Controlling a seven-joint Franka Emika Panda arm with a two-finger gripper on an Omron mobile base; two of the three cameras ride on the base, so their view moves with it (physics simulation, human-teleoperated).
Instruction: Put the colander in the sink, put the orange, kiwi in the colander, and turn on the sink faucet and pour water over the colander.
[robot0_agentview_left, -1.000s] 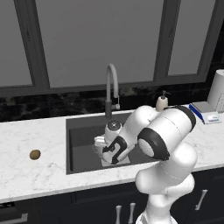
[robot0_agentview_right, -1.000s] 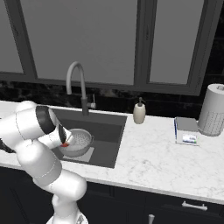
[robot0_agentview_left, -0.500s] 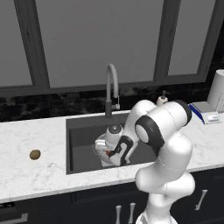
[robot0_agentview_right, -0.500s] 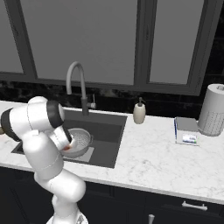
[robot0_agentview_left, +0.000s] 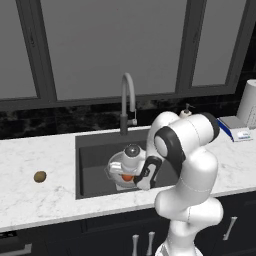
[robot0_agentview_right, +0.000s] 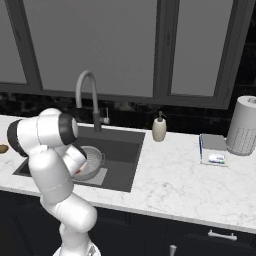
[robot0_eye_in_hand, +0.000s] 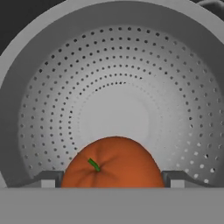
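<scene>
The silver colander (robot0_agentview_left: 114, 169) (robot0_agentview_right: 94, 159) (robot0_eye_in_hand: 113, 87) stands inside the dark sink (robot0_agentview_left: 92, 152) (robot0_agentview_right: 125, 150). My gripper (robot0_agentview_left: 131, 174) (robot0_eye_in_hand: 111, 179) hangs just above its bowl, shut on the orange (robot0_agentview_left: 128, 177) (robot0_eye_in_hand: 113, 164), which sits between the two fingertips. A sliver of the orange (robot0_agentview_right: 80, 173) peeks out under the arm in the right base view. On the white counter left of the sink lies the brown kiwi (robot0_agentview_left: 40, 176) (robot0_agentview_right: 2, 148). Behind the basin rises the grey sink faucet (robot0_agentview_left: 127, 95) (robot0_agentview_right: 87, 95), with its spout arched over the sink.
A cream soap dispenser (robot0_agentview_right: 159, 129) (robot0_agentview_left: 186, 111) stands on the counter right of the sink. Farther right are a blue-and-white box (robot0_agentview_right: 214, 150) (robot0_agentview_left: 235, 127) and a paper towel roll (robot0_agentview_right: 242, 132) (robot0_agentview_left: 248, 104). My arm's elbow bulks over the sink's near right corner.
The arm has swung and its elbow has risen, bringing the hand with the orange slightly to the right and down over the colander's bowl. The grip has stayed the same.
</scene>
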